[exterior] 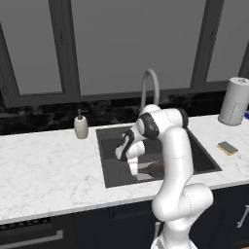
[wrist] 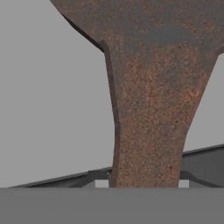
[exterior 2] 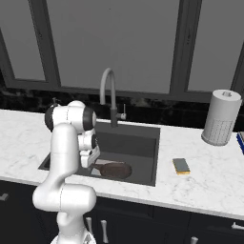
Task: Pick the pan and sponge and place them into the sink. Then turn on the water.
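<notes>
Rust-brown pan (exterior 2: pixel 114 169) sits low in sink (exterior 2: pixel 143 143), end effector (wrist: pixel 142 181) clenched on its handle; sponge (exterior 2: pixel 181 165) on counter.

A: Pan (exterior 2: pixel 116 169) – dark reddish-brown, handle (wrist: pixel 148 131) mottled rust with grey patches. Sink (exterior 2: pixel 143 143) dark grey.

B: Sponge (exterior 2: pixel 181 165)?

A: Yellow, dark green-grey top. Counter (exterior: pixel 44 165) white marble, faint grey veins. Faucet (exterior 2: pixel 108 90) grey, soap dispenser (exterior: pixel 80 126) beige.

B: Rest?

A: Backsplash (exterior: pixel 44 119) black with pale flecks; paper towel roll (exterior 2: pixel 220 116) white, 1 dotted grey holder. Cabinets (exterior 2: pixel 143 224) near-black.
</notes>
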Tool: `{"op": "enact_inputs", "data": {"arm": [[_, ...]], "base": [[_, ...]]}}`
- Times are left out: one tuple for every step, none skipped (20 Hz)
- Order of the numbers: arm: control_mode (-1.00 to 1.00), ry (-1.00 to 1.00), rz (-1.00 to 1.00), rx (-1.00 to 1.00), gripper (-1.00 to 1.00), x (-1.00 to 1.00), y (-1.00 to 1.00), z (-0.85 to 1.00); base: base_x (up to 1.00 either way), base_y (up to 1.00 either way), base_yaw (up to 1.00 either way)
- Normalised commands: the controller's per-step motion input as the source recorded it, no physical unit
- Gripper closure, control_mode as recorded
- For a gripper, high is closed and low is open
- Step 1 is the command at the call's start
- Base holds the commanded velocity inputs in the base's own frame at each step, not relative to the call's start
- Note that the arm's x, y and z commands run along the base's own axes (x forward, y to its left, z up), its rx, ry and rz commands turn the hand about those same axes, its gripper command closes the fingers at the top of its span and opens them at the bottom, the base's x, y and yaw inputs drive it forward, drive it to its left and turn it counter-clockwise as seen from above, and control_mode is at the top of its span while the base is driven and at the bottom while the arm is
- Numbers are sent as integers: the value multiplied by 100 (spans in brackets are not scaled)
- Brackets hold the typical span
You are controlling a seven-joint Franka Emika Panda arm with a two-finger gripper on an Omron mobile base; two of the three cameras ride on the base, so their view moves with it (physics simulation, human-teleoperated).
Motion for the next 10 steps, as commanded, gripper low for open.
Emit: {"op": "enact_inputs", "data": {"arm": [[-100,0,0,-4,-100,0,5,0],[-100,0,0,0,-100,-7,0,0],[-100,0,0,0,-100,0,4,0],[-100,-5,0,0,-100,-6,2,1],[-100,-4,2,0,-100,-3,0,21],[-100,-7,2,0,-100,-6,0,38],[-100,-7,3,0,-100,-9,0,48],[-100,-7,3,0,-100,-7,0,57],[-100,-10,3,0,-100,-6,0,62],[-100,-12,2,0,-100,-9,0,68]], "base": [[0,0,0],[0,0,0],[0,0,0],[0,0,0],[0,0,0],[0,0,0],[0,0,0],[0,0,0],[0,0,0],[0,0,0]]}}
